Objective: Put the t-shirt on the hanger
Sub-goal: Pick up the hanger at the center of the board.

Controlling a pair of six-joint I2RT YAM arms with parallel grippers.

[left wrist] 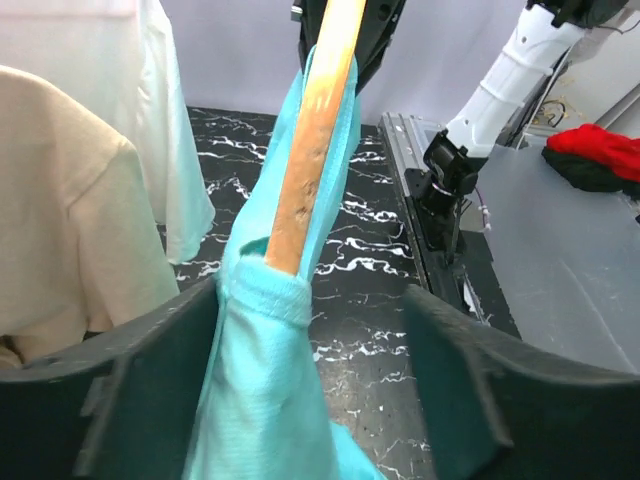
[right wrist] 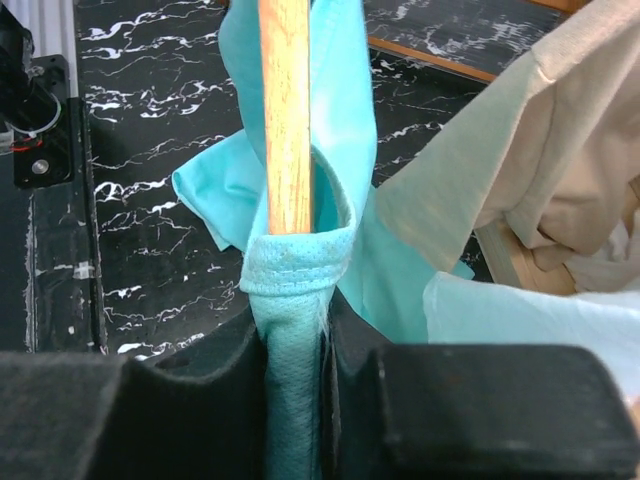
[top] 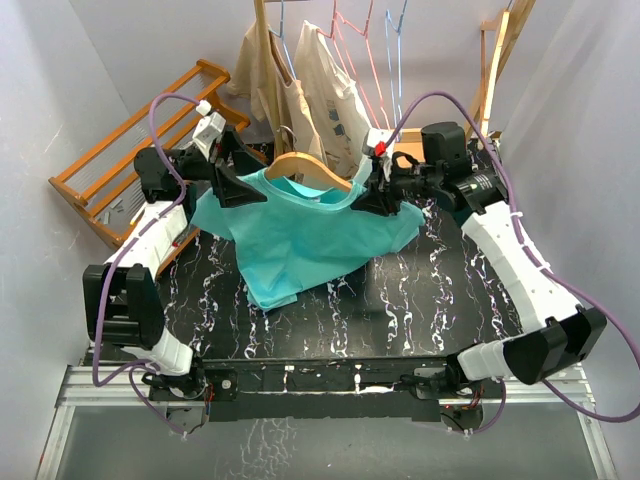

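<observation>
Farthest left, beyond the left claw (left wrist: pixel 310 400), a slatted wooden rack (top: pixel 120 160) leans at the surface (top: pixel 400 310) edge. The left claw stands spread wide. Its fingers (left wrist: pixel 150 390) flank one end of the hanger (left wrist: pixel 310 150) and the teal cloth wrapped round it, and neither visibly presses in.

Between the two claws the t-shirt (top: pixel 300 235) hangs from the hanger's two arms, with the wooden arch showing bare above the neck opening. The body of the shirt trails down toward the arm bases and lies bunched on the surface. Behind both claws hang two cream shirts (top: pixel 268 80) (top: pixel 335 100), and above them are thin pink and blue wire hangers (top: pixel 350 40), too tangled to count surely.

On the right, the right claw (right wrist: pixel 297 370) is pressed together on a hemmed fold of the t-shirt, just below the hanger's other end, which is tucked into that fold.

The t-shirt looks light, limp and stretchy. It should slide easily on smooth wood and sag wherever it is unsupported, so the best places to hold it are probably the doubled hems or shoulder seams close to the hanger tips, where the cloth is thickest. The hanger is stiff and likely light. It would tip if only one end were carried, so its wooden arm near a tip is the safer hold, not the hook.

Counted: one teal t-shirt, one wooden hanger, two cream shirts, two claws, one rack.
</observation>
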